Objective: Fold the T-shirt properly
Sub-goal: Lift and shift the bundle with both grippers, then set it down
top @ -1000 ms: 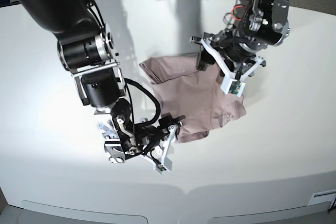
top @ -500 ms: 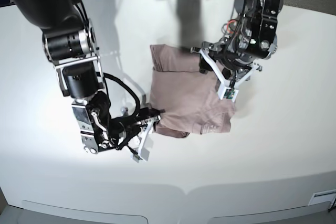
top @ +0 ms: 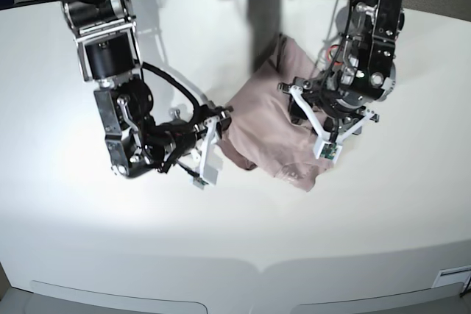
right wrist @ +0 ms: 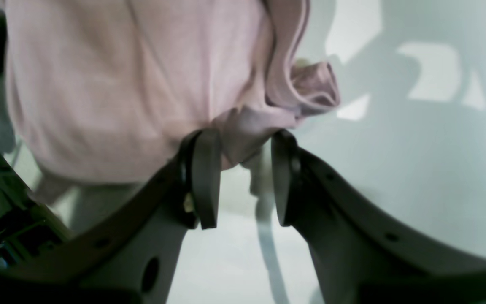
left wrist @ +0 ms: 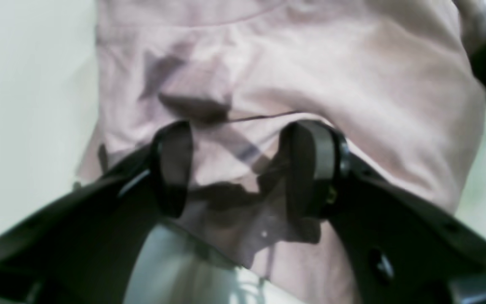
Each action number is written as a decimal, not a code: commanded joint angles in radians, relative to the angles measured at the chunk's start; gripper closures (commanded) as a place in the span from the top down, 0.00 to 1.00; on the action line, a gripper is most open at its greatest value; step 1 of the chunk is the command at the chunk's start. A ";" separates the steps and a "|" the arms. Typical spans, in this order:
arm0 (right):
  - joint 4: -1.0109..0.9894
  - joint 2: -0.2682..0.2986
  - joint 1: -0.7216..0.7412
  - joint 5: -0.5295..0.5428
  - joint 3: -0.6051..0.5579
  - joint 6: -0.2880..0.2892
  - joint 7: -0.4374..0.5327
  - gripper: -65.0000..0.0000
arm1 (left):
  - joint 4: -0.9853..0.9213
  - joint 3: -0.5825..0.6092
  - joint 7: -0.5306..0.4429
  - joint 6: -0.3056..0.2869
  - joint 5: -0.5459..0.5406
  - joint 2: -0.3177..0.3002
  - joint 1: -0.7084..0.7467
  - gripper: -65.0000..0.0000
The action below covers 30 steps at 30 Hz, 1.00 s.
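Observation:
The mauve-pink T-shirt (top: 266,117) lies crumpled in a slanting heap at the table's middle, one end raised toward the back. My right gripper (top: 219,131) is at its left edge. In the right wrist view a bunched fold of the T-shirt (right wrist: 99,84) fills the gap between the fingertips of this gripper (right wrist: 243,169), which is shut on it. My left gripper (top: 313,117) sits over the shirt's right side. In the left wrist view its fingers (left wrist: 171,169) stand wide apart, open, and rumpled T-shirt (left wrist: 310,63) cloth shows between and under them.
The white table (top: 383,211) stretches around the shirt, with a seam near its front edge. Dark equipment and cables stand beyond the far edge. A small white label (top: 452,277) sits at the front right corner.
My right gripper has moved back from the table's front and narrowed on the shirt's left edge. The shirt has been pulled from a flat spread into a narrower slanting heap. The left gripper has dropped slightly forward.

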 commanded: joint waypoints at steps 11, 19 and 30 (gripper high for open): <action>0.045 0.003 -0.126 0.073 0.002 0.007 -0.021 0.30 | -0.058 -0.001 -0.032 -0.001 0.042 -0.137 -0.019 0.54; 0.178 -0.005 -0.212 0.099 0.000 0.007 -0.029 0.30 | -0.058 -0.001 -0.028 0.000 0.008 -0.228 -0.072 0.54; 0.213 -0.093 -0.235 0.147 0.000 0.007 -0.045 0.30 | -0.058 -0.001 -0.031 -0.020 -0.022 -0.226 -0.128 0.54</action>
